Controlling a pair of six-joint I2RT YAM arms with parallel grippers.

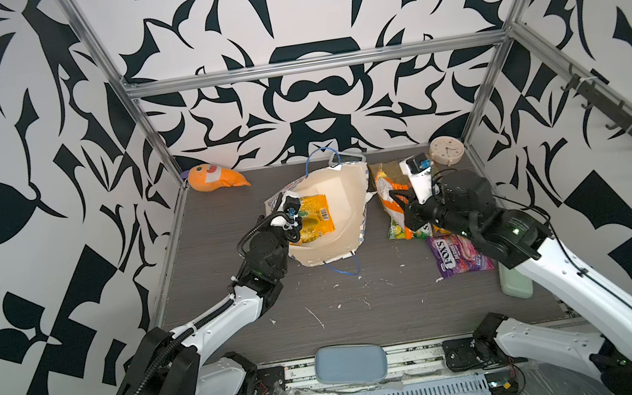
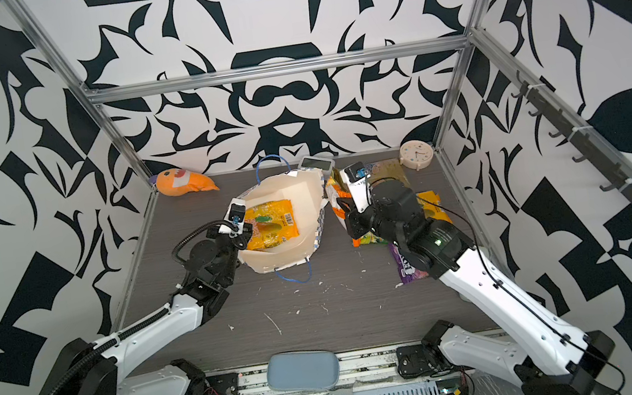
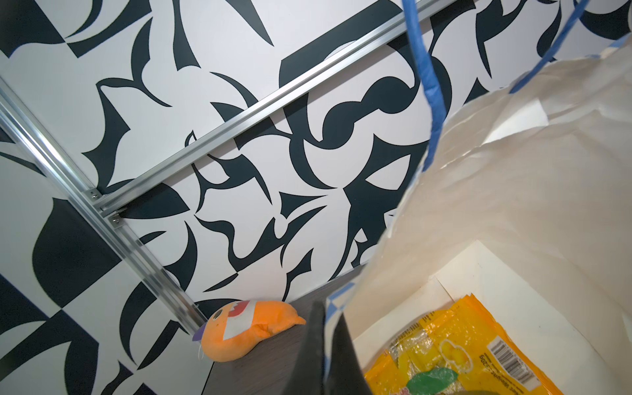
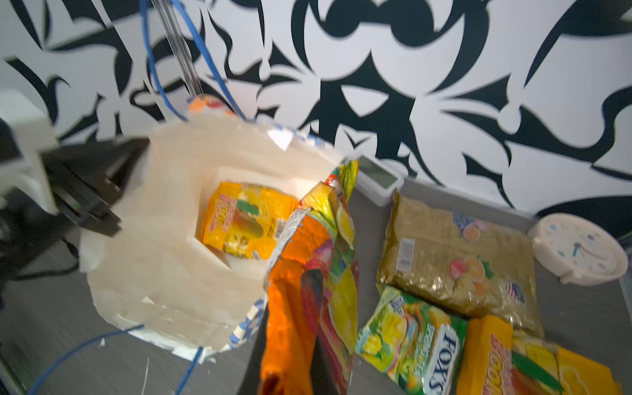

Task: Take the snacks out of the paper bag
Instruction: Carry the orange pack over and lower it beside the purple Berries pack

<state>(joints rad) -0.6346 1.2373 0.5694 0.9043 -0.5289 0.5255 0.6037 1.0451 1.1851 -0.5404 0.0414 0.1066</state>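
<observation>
The paper bag [image 1: 348,202] [image 2: 297,197] leans open on the table, its white inside showing. My left gripper [image 1: 296,230] [image 3: 328,314] is shut on its left rim. A yellow-orange mango packet [image 1: 314,222] [image 3: 461,352] [image 4: 246,222] lies at the bag's bottom. My right gripper [image 1: 396,197] [image 4: 289,362] is shut on an orange packet [image 1: 385,192] [image 4: 307,273], which hangs just right of the bag's mouth. On the table to the right lie an olive-gold packet [image 4: 455,253], a green-yellow FOX'S packet [image 4: 410,338], another mango packet [image 4: 533,362] and a purple FOX'S packet [image 1: 457,258].
An orange plush toy [image 1: 215,177] lies in the back left corner. A round cream clock [image 1: 446,151] stands at the back right, a small white digital clock [image 4: 379,178] behind the bag. A blue-grey pad [image 1: 350,363] sits at the front edge, and a pale green block [image 1: 515,284] under the right arm.
</observation>
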